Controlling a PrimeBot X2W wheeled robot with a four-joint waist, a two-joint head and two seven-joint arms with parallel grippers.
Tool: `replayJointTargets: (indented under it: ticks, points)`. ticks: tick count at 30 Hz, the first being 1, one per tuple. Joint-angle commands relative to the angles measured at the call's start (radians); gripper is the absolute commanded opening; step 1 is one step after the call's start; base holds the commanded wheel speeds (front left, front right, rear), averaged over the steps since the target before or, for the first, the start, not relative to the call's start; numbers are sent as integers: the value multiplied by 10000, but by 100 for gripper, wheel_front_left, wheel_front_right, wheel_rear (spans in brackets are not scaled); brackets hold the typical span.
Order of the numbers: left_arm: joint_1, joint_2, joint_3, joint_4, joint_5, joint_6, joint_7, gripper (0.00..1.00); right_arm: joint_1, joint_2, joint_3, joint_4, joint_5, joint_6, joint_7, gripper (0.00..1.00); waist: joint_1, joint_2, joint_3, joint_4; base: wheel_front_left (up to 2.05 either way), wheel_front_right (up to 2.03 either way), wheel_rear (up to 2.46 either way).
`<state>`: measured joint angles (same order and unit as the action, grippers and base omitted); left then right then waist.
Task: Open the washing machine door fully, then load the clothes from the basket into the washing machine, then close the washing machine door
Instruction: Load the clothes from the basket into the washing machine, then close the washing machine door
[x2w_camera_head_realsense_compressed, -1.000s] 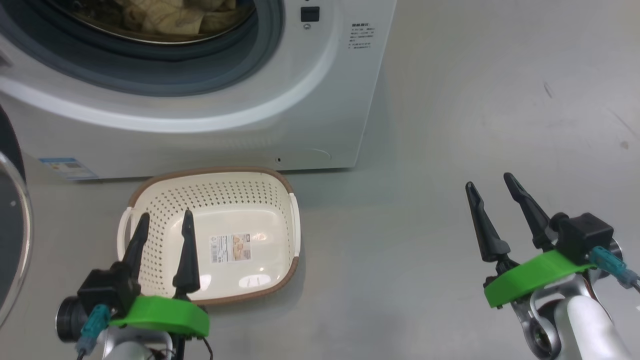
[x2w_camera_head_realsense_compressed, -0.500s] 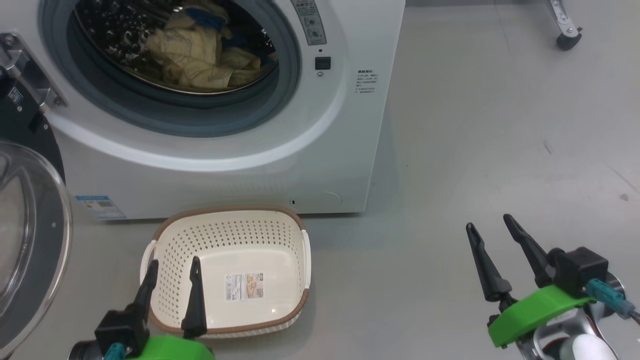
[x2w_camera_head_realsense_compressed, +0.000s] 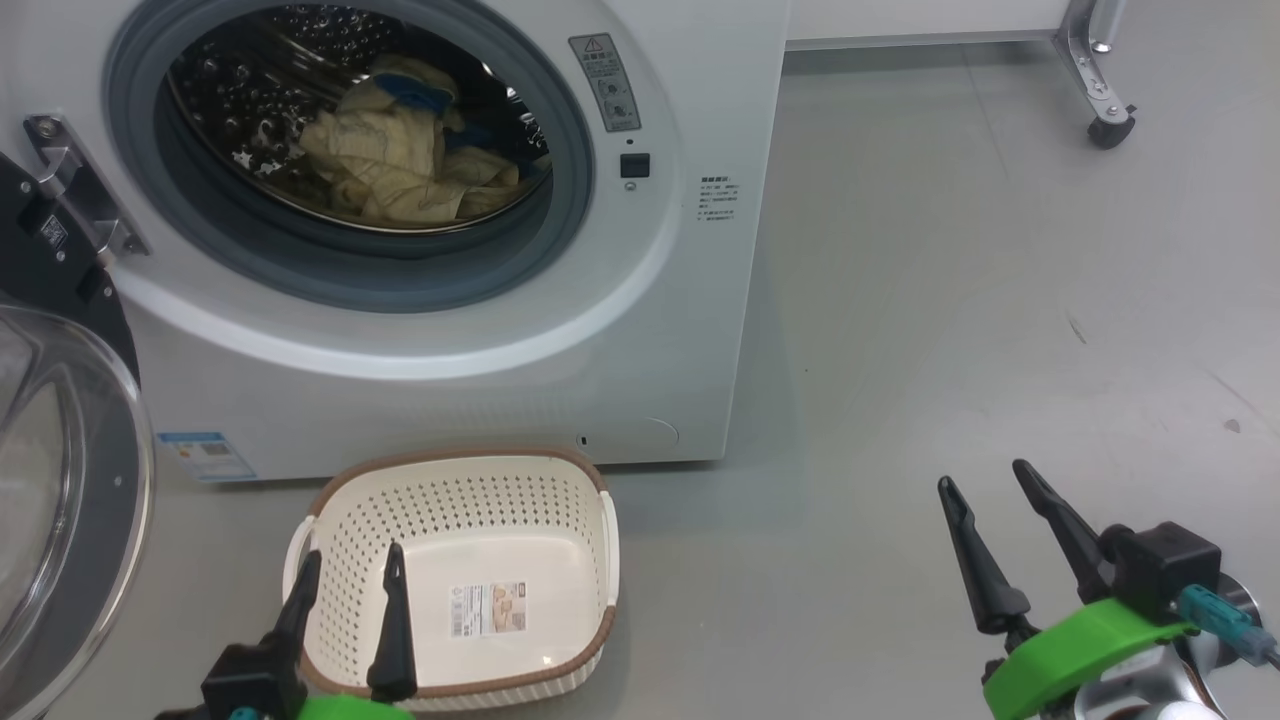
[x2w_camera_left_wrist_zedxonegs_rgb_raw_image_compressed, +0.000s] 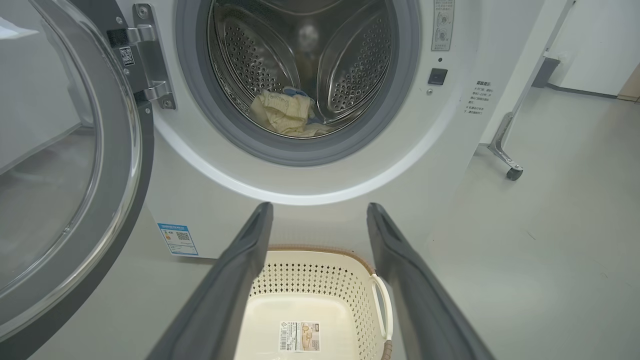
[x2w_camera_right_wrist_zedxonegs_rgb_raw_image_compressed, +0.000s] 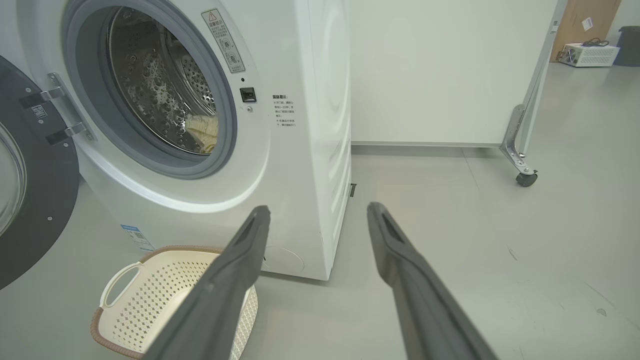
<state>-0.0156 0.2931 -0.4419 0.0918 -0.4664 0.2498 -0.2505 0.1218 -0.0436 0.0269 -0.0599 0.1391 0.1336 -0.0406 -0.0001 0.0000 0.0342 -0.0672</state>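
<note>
Lying inside the washing machine (x2w_camera_head_realsense_compressed: 450, 400), clothes (x2w_camera_head_realsense_compressed: 390, 175), door (x2w_camera_head_realsense_compressed: 60, 480) open at left, basket (x2w_camera_head_realsense_compressed: 450, 500) apparently empty, left gripper (x2w_camera_head_realsense_compressed: 354, 552) and right gripper (x2w_camera_head_realsense_compressed: 982, 474) spread, holding nothing.

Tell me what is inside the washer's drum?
Pale yellow and blue clothes lie heaped at the bottom of the steel drum. Whatever lies under or behind the heap is covered.

There's the right gripper (x2w_camera_head_realsense_compressed: 980, 475): long black tapered fingers (x2w_camera_head_realsense_compressed: 977, 560), bright green collar (x2w_camera_head_realsense_compressed: 1080, 640), black camera block (x2w_camera_head_realsense_compressed: 1165, 572), teal plug (x2w_camera_head_realsense_compressed: 1210, 608), possibly silvery metal beneath. Left gripper (x2w_camera_head_realsense_compressed: 355, 552) looks the same black and green.
</note>
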Motion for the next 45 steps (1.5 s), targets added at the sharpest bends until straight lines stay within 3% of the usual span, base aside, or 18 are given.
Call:
replayJointTargets:
  ticks: [1, 26, 45]
  points:
    - [-320, 69, 398, -235, 72, 1406, -112, 100, -207, -72, 163, -426, -124, -29, 32, 100, 1, 0, -17, 6, 0, 0, 0]
    - [-478, 116, 202, -139, 328, 1560, -105, 100, -139, -67, 214, -487, -50, -29, 53, 100, 1, 0, 6, 63, -7, 7, 0]
    - [-550, 74, 241, -234, 234, 1532, -107, 100, -208, -66, 133, -460, -46, -29, 45, 100, 1, 0, -1, 154, -152, 152, 0]
